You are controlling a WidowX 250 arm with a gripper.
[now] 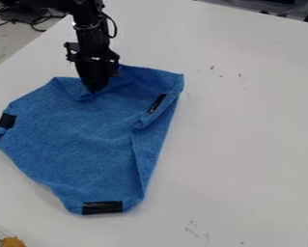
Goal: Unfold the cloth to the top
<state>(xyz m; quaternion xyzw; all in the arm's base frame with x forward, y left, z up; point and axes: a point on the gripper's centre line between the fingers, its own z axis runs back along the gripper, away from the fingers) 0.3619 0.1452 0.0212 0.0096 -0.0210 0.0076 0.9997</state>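
My gripper (pixel 96 87) hangs down at the upper left in the camera view, its tip at the top part of the blue cloth (pixel 91 140). Whether its fingers hold any fabric cannot be told. The cloth lies partly folded on the white table, with a flap turned over along its right side and creases around the gripper tip. Strips of black tape mark its left corner, its bottom edge and the folded right flap.
The white table (pixel 246 125) extends to the right of the cloth, with small dark marks on it. An orange-yellow object (pixel 13 241) is at the bottom left corner. Black cables (pixel 36 20) lie beyond the table's upper left edge.
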